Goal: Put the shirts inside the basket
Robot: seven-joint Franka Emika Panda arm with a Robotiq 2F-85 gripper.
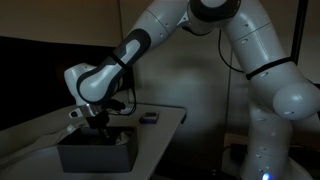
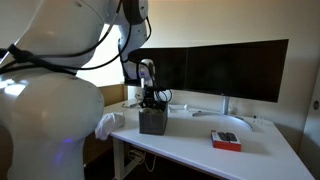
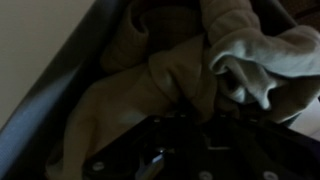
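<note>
1. One big white arm takes up the right side of an exterior view and reaches down toward the lower left. In both exterior views its wrist hangs right over the basket.
2. White counter carries everything. It runs across the lower right of the frame.
3. Two dark monitors stand side by side at the back of the counter, screens off.
4. Dark grey basket sits on the counter in the lower left of that frame. It shows up near the middle in an exterior view, in front of the monitors.
5. Shirts: in the wrist view a beige shirt lies crumpled inside the basket, up against its dark wall. A paler shirt is bunched on top of it in the upper right of the frame. An off-white shirt is heaped at the counter's left edge, just beside the basket and outside it.
6. Tool is down at the basket's rim, with its tips among the cloth. The wrist view is dim, but the tool is nearly shut, though I honestly can't tell if it's opening or closing.
7. Small flat object, red-sided with a lighter top, lies well apart from the basket toward the lower right.
</note>
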